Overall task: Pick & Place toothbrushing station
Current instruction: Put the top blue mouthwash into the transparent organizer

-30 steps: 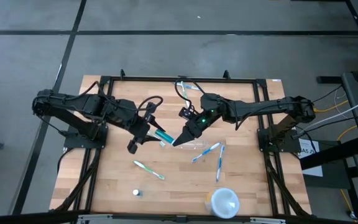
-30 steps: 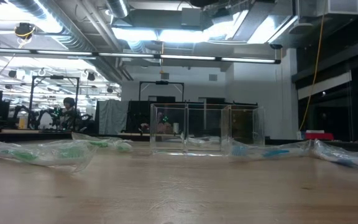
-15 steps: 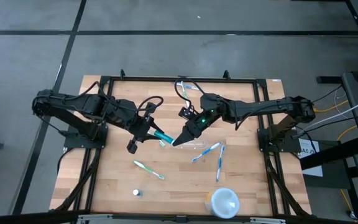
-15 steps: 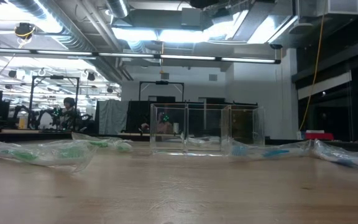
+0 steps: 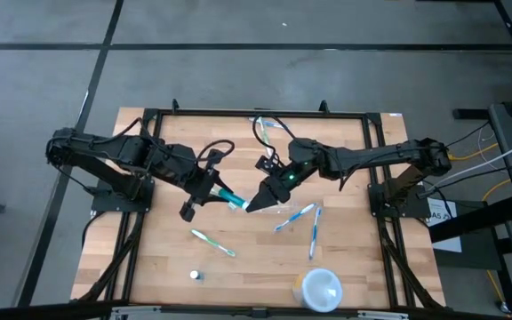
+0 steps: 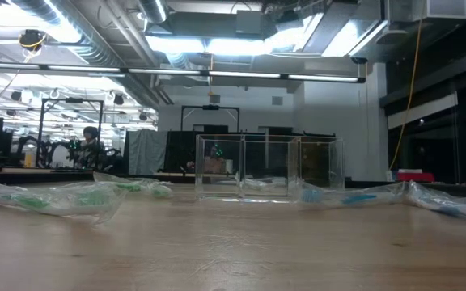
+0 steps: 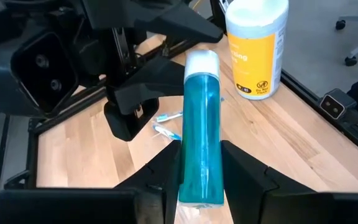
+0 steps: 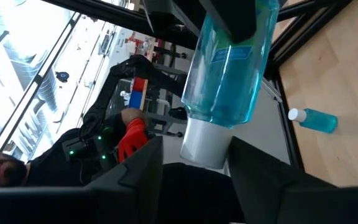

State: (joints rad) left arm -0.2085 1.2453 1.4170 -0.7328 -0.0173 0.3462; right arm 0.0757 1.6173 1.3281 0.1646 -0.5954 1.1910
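Left gripper (image 5: 223, 192) clamps blue bottle (image 5: 228, 195); right gripper (image 5: 254, 204) open around its cap, just beside clear holder (image 6: 269, 168). Handover midway, holder empty, brushes (image 5: 212, 241) unplaced.

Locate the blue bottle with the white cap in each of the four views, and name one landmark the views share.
High view: the blue bottle sits mid-table, between the left gripper and the right gripper.
Low view: not in it.
Left wrist view: centre, upright between that arm's fingers, cap on top.
Right wrist view: top centre, cap pointing down.
Shared landmark: the wooden table, seen in all four.
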